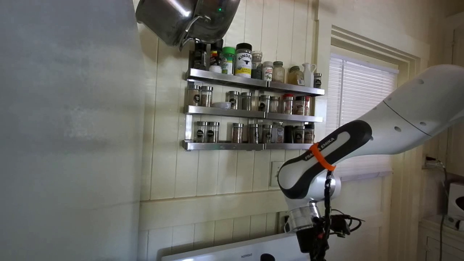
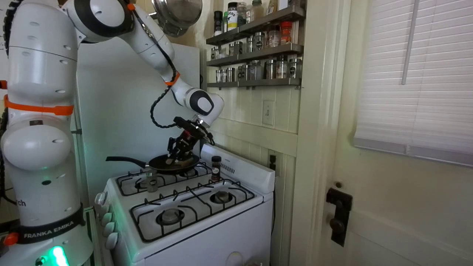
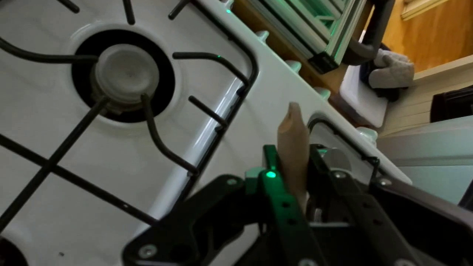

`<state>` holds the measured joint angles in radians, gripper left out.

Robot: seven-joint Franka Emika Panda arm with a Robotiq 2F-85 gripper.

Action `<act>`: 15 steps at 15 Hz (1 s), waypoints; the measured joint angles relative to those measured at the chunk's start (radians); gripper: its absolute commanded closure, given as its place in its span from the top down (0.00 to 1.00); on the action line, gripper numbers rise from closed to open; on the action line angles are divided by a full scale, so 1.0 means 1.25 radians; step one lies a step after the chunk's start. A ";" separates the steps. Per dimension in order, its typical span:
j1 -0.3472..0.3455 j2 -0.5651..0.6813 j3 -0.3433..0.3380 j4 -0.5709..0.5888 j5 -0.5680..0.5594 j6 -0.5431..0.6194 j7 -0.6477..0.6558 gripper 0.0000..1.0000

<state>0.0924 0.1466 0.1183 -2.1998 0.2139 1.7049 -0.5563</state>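
My gripper (image 3: 293, 149) is shut on a pale wooden utensil (image 3: 294, 138), with a finger on each side of it. The utensil's narrow end sticks out beyond the fingertips in the wrist view; its other end is hidden by the gripper. In an exterior view, my gripper (image 2: 178, 156) points down at the black frying pan (image 2: 157, 166), and the wooden utensil (image 2: 169, 161) shows at the fingers over the pan. I cannot tell whether it touches the pan. In an exterior view the wrist (image 1: 313, 239) shows, but the fingers are below the frame.
The white gas stove (image 2: 236, 221) has black grates. A dark-capped spice jar (image 2: 216, 169) and a clear jar (image 2: 151, 181) stand beside the pan. The stove's back panel (image 2: 240, 168) rises behind. Spice shelves (image 1: 224, 146) and hanging pots (image 1: 166, 21) are above.
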 measured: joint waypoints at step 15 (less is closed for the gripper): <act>0.000 0.055 0.037 0.006 0.027 0.036 -0.097 0.05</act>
<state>0.0929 0.2150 0.1647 -2.1928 0.2480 1.7502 -0.6779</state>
